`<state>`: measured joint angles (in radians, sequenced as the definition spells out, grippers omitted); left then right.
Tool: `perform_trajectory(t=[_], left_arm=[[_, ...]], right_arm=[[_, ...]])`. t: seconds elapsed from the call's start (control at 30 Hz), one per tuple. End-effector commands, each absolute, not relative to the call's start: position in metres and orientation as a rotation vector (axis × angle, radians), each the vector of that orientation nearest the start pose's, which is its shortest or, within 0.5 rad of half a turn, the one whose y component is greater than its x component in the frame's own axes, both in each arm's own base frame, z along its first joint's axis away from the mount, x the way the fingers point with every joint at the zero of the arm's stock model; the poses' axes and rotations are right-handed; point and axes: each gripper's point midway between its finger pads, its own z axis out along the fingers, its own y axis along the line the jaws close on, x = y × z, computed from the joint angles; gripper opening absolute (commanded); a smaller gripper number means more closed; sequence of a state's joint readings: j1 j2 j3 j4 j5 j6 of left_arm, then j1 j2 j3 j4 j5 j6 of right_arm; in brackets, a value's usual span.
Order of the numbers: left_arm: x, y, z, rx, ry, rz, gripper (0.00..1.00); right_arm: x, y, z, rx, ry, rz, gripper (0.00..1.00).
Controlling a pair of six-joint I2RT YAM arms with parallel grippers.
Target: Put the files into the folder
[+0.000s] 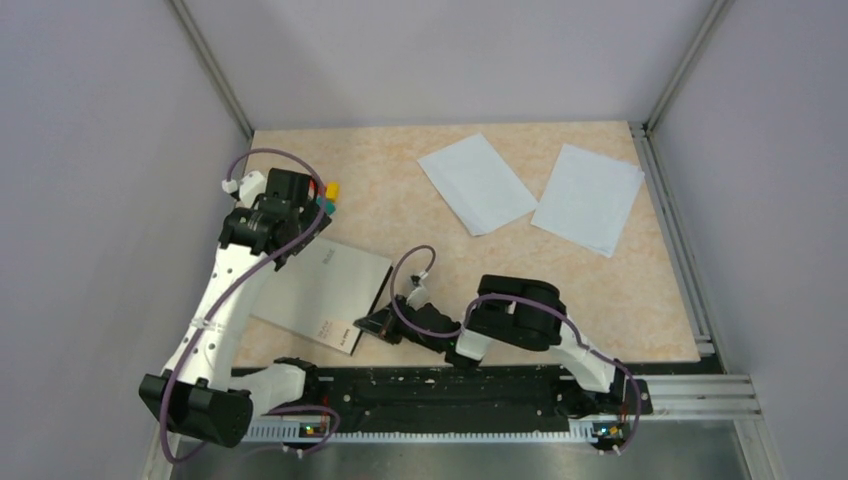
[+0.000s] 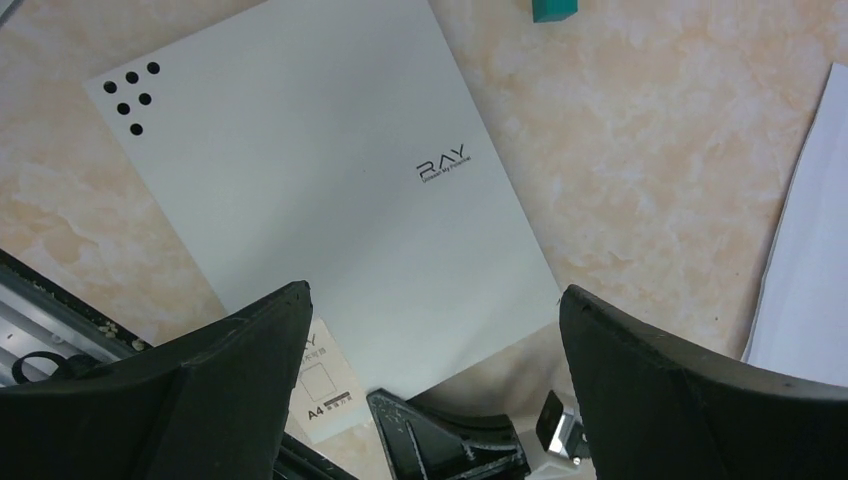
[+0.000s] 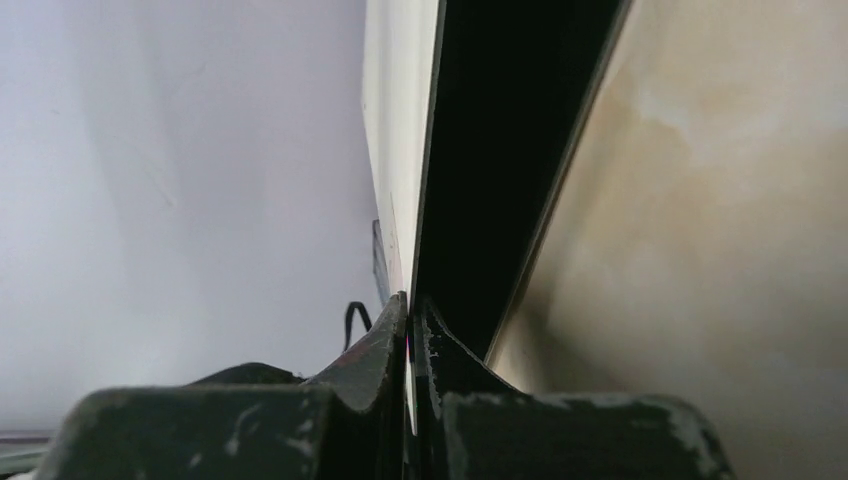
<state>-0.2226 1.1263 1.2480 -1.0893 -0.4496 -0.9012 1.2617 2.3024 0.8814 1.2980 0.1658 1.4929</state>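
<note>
**Desk:** Surface and room?

**Photographer:** Shows a beige marbled table (image 1: pixel 620 300) boxed in by plain grey walls (image 1: pixel 90 150). Aluminium struts (image 1: pixel 212 68) at the far corners, a black rail (image 1: pixel 450 392) along the near edge at 6 o'clock.

**Desk:** From the left, then?

**Photographer:** At 9 o'clock, finds the left gripper (image 2: pixel 435 292) hanging over the folder (image 1: pixel 320 285), fingers (image 2: pixel 240 385) spread wide and gripping nothing. Places the folder, grey with dark print, flat at 8 o'clock, skewed to the table's edges, near corner close to the rail. At the folder's 4 o'clock corner, catches the right gripper (image 3: pixel 408 330) pinched tight on the cover's edge, with a black wedge beside the clamped leaf.

**Desk:** And the files?

**Photographer:** Puts the files (image 1: pixel 477 183) at 1 and 2 o'clock, two white sheets lying flat, well apart from the folder. Inner corners close together; cannot tell whether touching. Second sheet close to the right-hand track (image 1: pixel 672 230).

**Desk:** Room to move?

**Photographer:** Leaves open tabletop between folder and sheets at the centre, and again at about 3 o'clock.
</note>
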Motion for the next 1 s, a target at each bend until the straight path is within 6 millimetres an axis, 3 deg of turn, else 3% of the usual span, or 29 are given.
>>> perform_trajectory(t=[0.0, 0.37, 0.63, 0.97], left_arm=[[0.276, -0.010, 0.244, -1.092, 2.110, 0.029, 0.98], [0.313, -0.024, 0.255, -1.137, 2.121, -0.045, 0.97], [0.312, -0.017, 0.252, -1.200, 2.109, -0.007, 0.93], [0.285, -0.007, 0.228, -1.267, 2.129, 0.049, 0.80]], right_arm=[[0.165, 0.505, 0.083, 0.215, 1.948, 1.677, 0.00], [0.154, 0.478, 0.136, -0.193, 1.843, 1.241, 0.00], [0.151, 0.467, 0.156, -0.411, 1.773, 0.891, 0.00], [0.150, 0.458, 0.171, -0.511, 1.714, 0.734, 0.00]])
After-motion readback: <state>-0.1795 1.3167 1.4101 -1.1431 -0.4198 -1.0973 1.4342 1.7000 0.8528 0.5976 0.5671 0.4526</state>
